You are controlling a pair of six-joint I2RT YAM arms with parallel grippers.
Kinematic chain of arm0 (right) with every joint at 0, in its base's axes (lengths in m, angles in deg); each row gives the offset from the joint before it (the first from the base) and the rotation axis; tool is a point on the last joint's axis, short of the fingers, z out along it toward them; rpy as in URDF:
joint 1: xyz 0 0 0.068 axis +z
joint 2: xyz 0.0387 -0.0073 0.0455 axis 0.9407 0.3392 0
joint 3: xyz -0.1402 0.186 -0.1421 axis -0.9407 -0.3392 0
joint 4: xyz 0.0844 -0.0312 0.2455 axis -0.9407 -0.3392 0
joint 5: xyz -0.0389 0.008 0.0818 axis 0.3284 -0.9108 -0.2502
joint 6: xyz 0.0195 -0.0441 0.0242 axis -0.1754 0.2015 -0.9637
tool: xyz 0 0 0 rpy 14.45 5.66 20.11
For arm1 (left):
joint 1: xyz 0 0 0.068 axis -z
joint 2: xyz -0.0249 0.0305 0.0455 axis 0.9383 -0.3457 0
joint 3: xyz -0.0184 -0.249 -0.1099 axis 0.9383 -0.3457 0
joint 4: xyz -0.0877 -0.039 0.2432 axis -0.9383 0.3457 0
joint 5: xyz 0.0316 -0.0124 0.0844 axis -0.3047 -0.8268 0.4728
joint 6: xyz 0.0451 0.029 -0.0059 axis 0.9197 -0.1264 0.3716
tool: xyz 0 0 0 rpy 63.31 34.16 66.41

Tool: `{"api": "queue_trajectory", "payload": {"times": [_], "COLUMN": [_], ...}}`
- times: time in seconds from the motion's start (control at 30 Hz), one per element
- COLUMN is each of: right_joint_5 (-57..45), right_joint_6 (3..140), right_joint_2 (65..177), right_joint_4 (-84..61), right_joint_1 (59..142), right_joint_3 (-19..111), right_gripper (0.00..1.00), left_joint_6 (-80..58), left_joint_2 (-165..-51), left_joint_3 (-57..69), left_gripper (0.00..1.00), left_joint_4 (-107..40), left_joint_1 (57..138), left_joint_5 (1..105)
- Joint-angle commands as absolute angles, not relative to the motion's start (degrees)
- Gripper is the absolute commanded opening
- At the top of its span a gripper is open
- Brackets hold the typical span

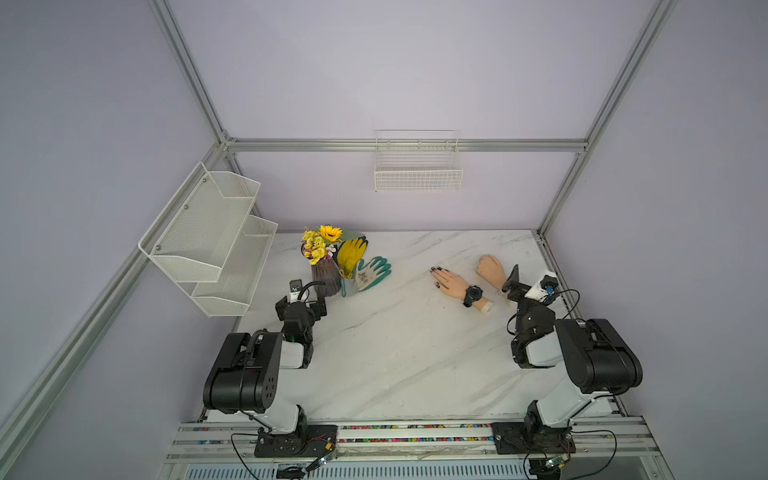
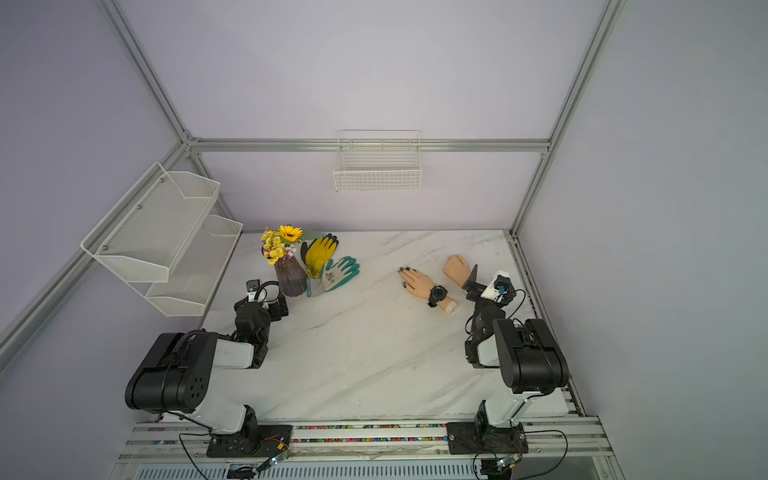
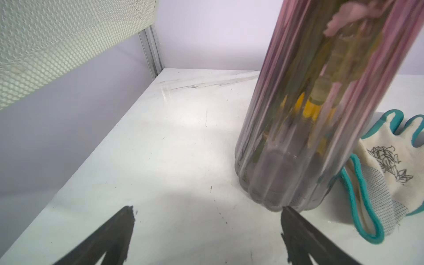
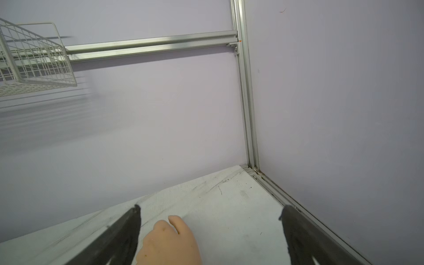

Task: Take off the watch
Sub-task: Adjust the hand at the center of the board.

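The watch (image 1: pixel 473 294) (image 2: pixel 438 294) is black and chunky, strapped round the wrist of a mannequin hand (image 1: pixel 451 282) with dark nails that lies flat right of the table's middle. A second mannequin hand (image 1: pixel 490 268), a fist, lies just right of it. My right gripper (image 1: pixel 523 281) hovers over that fist's wrist, a short way right of the watch. In the right wrist view it (image 4: pixel 211 208) is open, with the fist (image 4: pixel 169 241) between its fingers and untouched. My left gripper (image 1: pixel 311 296) (image 3: pixel 207 208) is far off at the left, open and empty. Neither wrist view shows the watch.
A ribbed glass vase (image 1: pixel 326 277) (image 3: pixel 309 114) of yellow flowers stands right beside my left gripper's finger. A yellow glove (image 1: pixel 351 255) and a teal-and-white glove (image 1: pixel 370 274) (image 3: pixel 385 165) lie just right of it. A mesh shelf (image 1: pixel 208 237) hangs at the left, a wire basket (image 1: pixel 417 170) on the back wall.
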State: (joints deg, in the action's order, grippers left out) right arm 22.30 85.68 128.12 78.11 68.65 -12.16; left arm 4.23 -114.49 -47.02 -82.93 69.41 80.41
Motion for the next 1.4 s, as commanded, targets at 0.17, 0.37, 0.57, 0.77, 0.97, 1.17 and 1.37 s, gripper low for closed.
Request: {"api": "queue_trajectory", "payload": {"times": [0.17, 0.37, 0.57, 0.77, 0.97, 1.17, 1.37], "right_joint_5": [21.4, 22.0, 24.2, 23.8, 8.3, -6.6, -12.8], "right_joint_6": [85.2, 85.0, 85.6, 68.8, 52.3, 54.4, 59.9], "right_joint_2": [127.2, 126.9, 115.4, 90.8, 76.5, 82.8, 99.9], "right_joint_4": [85.7, 86.5, 80.3, 45.1, 23.1, 13.3, 11.3], "right_joint_1": [68.4, 68.0, 69.2, 69.3, 69.7, 69.8, 69.9], "right_joint_3": [-11.5, -12.0, -13.5, -8.1, -6.7, -4.3, 1.6], "right_gripper": [0.97, 0.97, 0.97, 0.97, 0.89, 0.88, 0.89], "left_joint_6": [3.7, 3.7, 3.8, 3.8, 3.9, 3.9, 3.8], "left_joint_2": [-114.2, -114.2, -114.2, -114.1, -114.2, -114.2, -114.2], "left_joint_3": [-46.4, -46.4, -46.4, -46.4, -46.3, -46.4, -46.3], "left_gripper": [1.00, 1.00, 1.00, 1.00, 1.00, 1.00, 1.00], "left_joint_4": [-85.6, -85.6, -85.6, -85.6, -85.4, -85.3, -85.4], "left_joint_1": [69.0, 69.0, 69.1, 69.1, 69.1, 69.1, 69.1], "left_joint_5": [80.1, 80.1, 80.2, 80.3, 80.1, 80.1, 80.2]}}
